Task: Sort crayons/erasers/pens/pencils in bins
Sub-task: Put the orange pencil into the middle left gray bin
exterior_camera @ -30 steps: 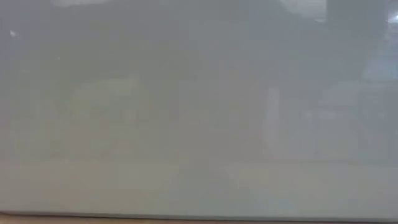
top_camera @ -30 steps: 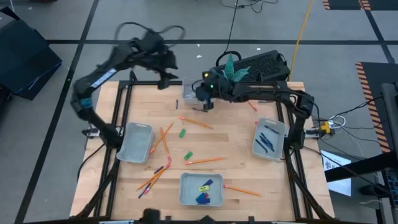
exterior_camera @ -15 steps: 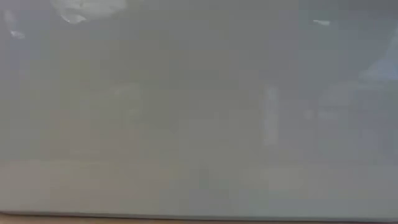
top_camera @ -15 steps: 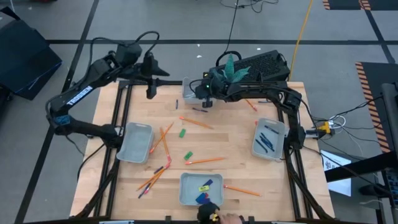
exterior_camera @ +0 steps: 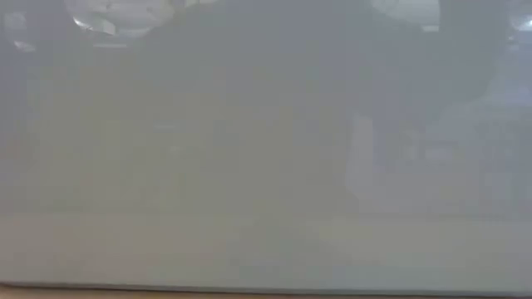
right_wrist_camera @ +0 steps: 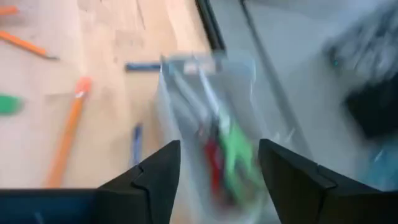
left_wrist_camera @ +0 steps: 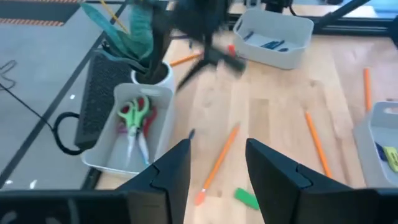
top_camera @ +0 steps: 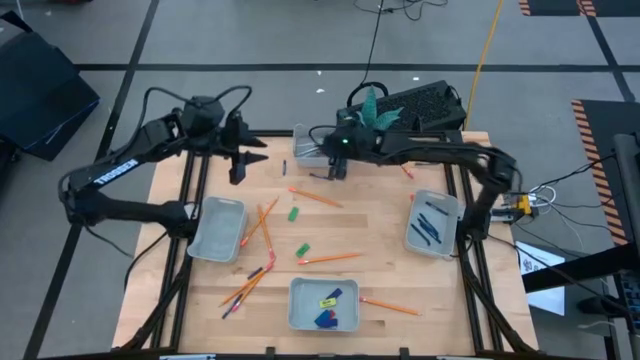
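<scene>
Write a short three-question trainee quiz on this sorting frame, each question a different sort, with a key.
1. True or false: the bin at the table's left side already holds pencils.
2. Which bin holds the erasers? A. the bin at the near edge B. the bin at the right side C. the bin at the far edge
3. Fill in: the far-edge bin holds ___ with green and red handles.

Key
1. False: it looks empty, and the pencils lie on the table.
2. A: yellow and blue erasers lie in it; the right-side one holds pens.
3. Scissors, as the right wrist view shows between the right gripper's open fingers.
</scene>
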You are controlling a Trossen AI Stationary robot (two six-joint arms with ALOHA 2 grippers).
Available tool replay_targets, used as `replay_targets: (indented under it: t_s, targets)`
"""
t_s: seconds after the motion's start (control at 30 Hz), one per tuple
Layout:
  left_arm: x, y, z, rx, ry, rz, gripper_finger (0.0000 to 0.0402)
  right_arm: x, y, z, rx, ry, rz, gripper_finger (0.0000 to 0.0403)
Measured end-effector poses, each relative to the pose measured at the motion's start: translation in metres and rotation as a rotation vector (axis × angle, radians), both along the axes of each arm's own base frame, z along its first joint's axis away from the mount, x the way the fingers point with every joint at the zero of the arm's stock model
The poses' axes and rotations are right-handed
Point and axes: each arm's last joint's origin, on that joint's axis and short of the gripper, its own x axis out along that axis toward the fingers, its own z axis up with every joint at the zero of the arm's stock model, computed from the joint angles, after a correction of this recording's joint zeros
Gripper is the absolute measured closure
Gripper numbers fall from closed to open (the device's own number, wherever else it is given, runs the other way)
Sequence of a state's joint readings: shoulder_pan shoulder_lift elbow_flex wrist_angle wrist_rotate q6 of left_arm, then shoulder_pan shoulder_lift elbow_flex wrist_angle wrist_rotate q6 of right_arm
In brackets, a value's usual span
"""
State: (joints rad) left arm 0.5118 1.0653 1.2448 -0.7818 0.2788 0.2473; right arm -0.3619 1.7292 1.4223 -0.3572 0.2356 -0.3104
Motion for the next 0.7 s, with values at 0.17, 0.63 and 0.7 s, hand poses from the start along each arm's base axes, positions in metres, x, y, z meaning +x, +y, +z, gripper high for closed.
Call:
replay_targets:
  t_s: [0.17, 0.63, 0.7]
  targets:
    - [-0.001, -0.011, -0.019, 0.011, -0.008, -0.048, 0.0245, -0.064, 0.026, 0.03, 0.24, 0.106, -0.157, 0.0191]
    - [0.012, -0.009, -0.036, 0.064, 0.001, -0.045, 0.0245, -0.171, 0.065, -0.001, 0.359, -0.109, -0.395, 0.0196]
    - [0.012, -0.009, -0.036, 0.057, 0.003, -0.033, 0.0245, -0.18, 0.061, -0.017, 0.357, -0.046, -0.485, 0.0197]
